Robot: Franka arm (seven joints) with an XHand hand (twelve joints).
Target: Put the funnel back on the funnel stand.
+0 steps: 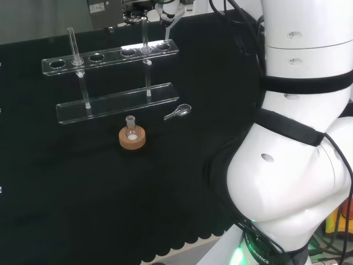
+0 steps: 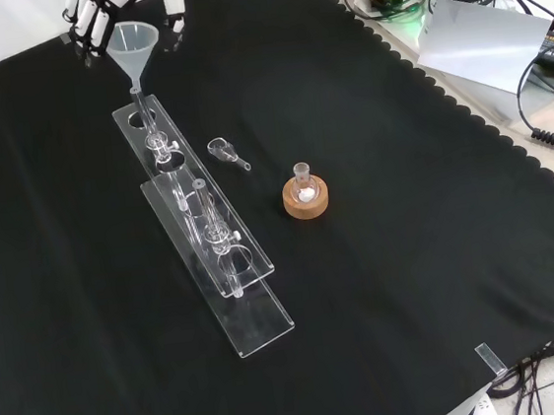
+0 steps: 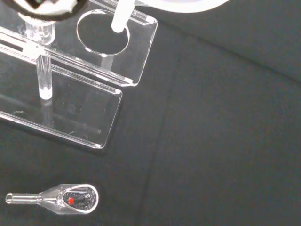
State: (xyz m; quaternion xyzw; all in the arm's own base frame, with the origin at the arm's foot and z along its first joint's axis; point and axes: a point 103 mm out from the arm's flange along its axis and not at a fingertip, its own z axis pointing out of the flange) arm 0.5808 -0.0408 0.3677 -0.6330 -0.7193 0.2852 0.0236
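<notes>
Hanging funnel [image 2: 131,46] between curled fingers [image 2: 173,2]

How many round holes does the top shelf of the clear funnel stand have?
4 open ones, in one row along the top shelf. In the head view, the funnel has its stem at the rightmost one.

A black cloth with a scalloped edge covers the surface [image 2: 414,282]; on it stands a long clear plastic two-tier rack with round holes [image 2: 226,272]; just beside the rack lies a small clear glass scoop with a short stem [image 2: 227,152]; near that sits a round cork ring [image 2: 306,200] carrying a small clear flask [image 2: 302,183].
</notes>
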